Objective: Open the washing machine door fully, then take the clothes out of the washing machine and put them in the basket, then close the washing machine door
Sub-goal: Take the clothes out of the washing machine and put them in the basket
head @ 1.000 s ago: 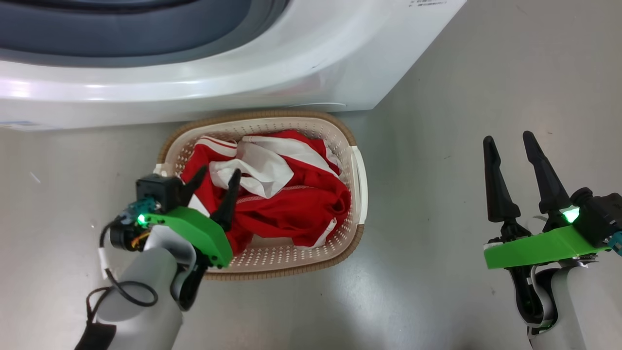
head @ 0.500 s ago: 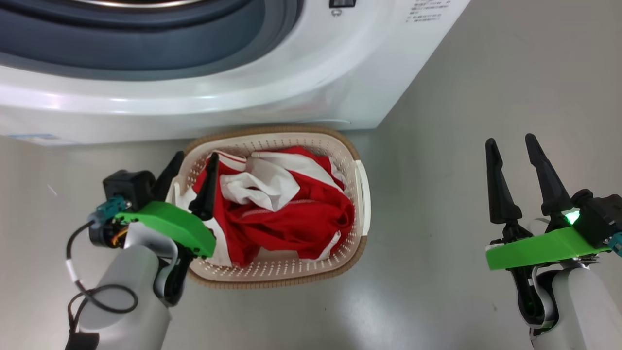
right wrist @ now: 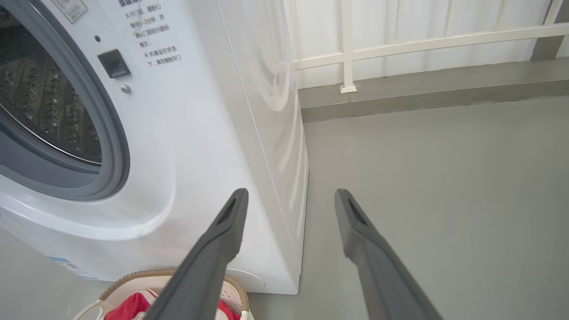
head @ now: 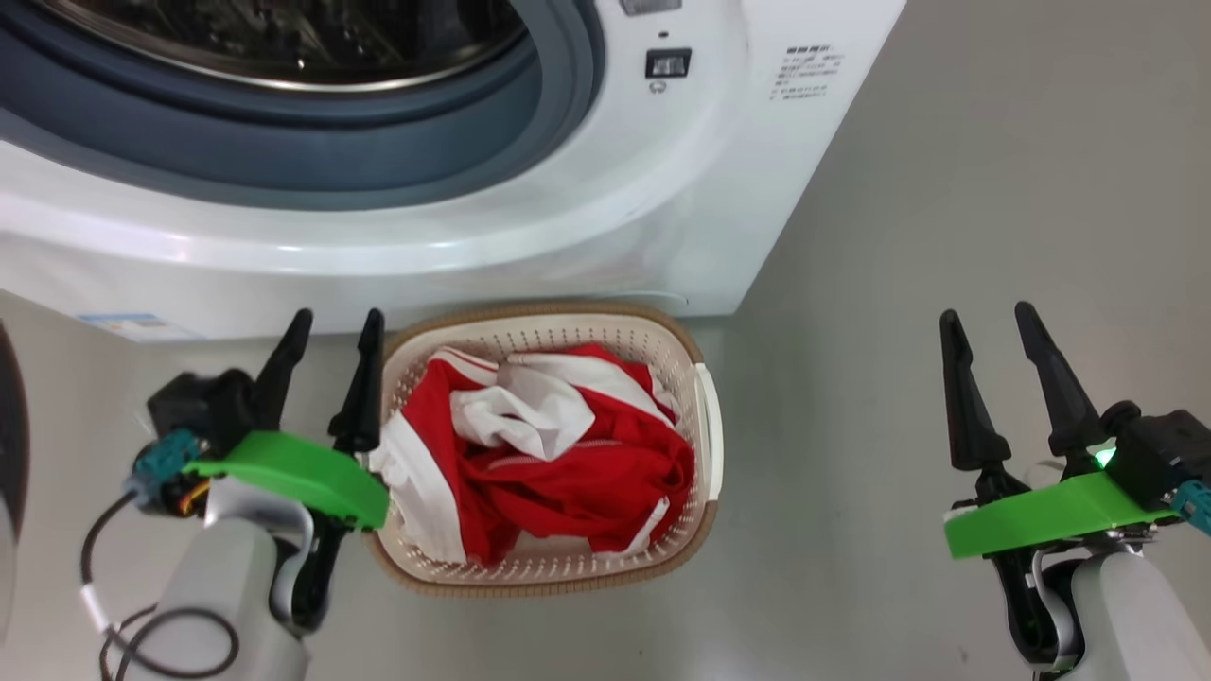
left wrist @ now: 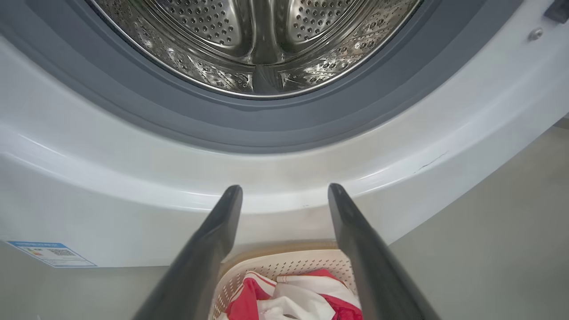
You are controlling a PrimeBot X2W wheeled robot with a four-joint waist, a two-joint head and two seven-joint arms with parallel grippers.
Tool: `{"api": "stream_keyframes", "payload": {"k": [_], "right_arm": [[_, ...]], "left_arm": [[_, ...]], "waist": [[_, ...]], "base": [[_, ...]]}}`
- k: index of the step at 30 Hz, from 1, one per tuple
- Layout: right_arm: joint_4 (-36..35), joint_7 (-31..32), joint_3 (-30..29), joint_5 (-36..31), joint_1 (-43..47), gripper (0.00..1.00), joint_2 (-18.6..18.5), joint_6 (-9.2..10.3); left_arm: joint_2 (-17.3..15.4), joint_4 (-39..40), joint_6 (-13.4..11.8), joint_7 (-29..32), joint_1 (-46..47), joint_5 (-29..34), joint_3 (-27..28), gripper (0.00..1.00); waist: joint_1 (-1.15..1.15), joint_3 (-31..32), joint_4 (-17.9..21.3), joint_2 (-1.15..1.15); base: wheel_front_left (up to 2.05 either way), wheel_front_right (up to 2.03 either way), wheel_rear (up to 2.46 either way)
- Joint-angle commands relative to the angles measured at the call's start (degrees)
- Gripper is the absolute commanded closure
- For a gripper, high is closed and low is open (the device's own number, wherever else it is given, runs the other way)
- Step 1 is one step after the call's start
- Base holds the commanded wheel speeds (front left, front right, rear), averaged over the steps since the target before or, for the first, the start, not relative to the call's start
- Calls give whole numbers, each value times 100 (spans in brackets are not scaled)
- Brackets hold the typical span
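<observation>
Holds the left pincer (head: 339, 317) spread as wide as it goes, with nothing between the fingers. Holds the right pincer (head: 985, 312) just the same, wide and empty.

Finds the basket (head: 705, 426) directly at the right side of the left pincer (touching or only very near, cannot tell), and well apart to the left of the right pincer. Finds the clothes (head: 568, 473) heaped inside it, red with white trim, with one white fold against the rim nearest the left pincer.

Faces the washing machine (head: 662, 236) ahead of both pincers, with a bare-looking drum (left wrist: 258, 44) in the part visible. Notes, far to the left of the left pincer, a dark curved edge (head: 9, 445), probably the washing machine door standing open.

Seems finished with the unloading; remains to close the door. Expect it stiff and rather heavy, swinging on its hinge, with a glossy rim (slippery for thin fingers) and fragile glass. Better not to pinch it: push with the side of a finger on the outer rim, far from the hinge. For any stray garment, soft and light, take a thick fold.
</observation>
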State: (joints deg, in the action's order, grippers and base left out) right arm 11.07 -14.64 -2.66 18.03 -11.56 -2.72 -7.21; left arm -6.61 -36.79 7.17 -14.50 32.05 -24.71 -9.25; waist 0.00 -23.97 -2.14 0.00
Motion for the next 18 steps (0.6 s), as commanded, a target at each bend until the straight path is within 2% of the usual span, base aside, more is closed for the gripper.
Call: {"api": "stream_keyframes", "payload": {"k": [1,18], "right_arm": [[-111,-36,127,-40,121,0,-16,-28],[-1,-36,28,7,729,0,-16,-28]], "left_arm": [[-173,210,32,-50,-185,65,231,0],[-73,1234,32,-50,-1359,687,983,0]], "waist": [[0,178,-23,0],[0,1179,-80,0]], "base": [[0,0,0],[0,0,0]]}}
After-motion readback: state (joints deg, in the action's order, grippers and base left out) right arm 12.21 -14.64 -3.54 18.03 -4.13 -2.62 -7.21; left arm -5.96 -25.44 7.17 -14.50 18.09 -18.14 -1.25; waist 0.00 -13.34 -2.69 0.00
